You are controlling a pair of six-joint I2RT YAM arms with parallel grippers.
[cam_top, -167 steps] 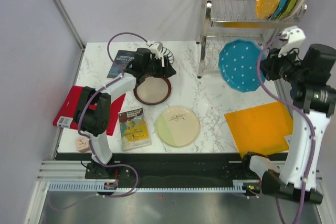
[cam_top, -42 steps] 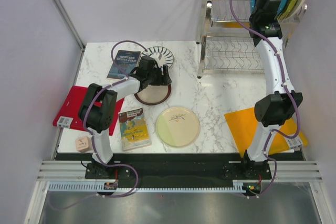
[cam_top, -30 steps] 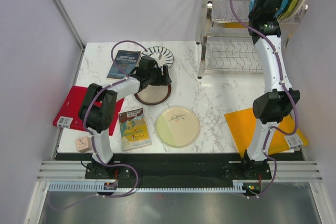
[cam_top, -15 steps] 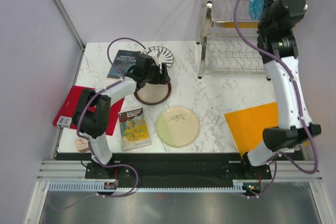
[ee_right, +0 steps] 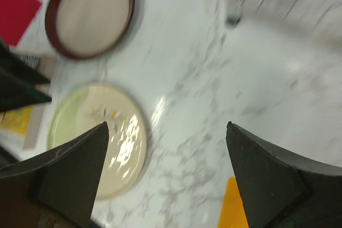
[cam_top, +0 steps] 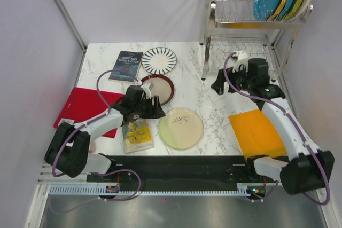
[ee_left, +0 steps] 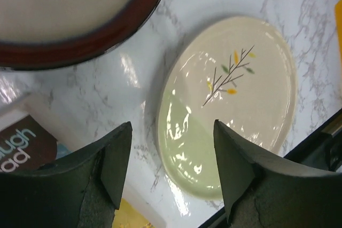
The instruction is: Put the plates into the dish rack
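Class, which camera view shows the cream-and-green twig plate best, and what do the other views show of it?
Left wrist: the twig plate fills the frame, its motif sharp. Top external shows it whole but small; right wrist shows it blurred and partly covered.

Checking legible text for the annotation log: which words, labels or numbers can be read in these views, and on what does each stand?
"ugh" over "ad": cut-off white letters on the brown cover of the picture book, left wrist view.
"NINETEEN EIGHTY-FOUR": pale title on the dark blue book, only just legible from the top view.
Other print on both covers: too small to read.
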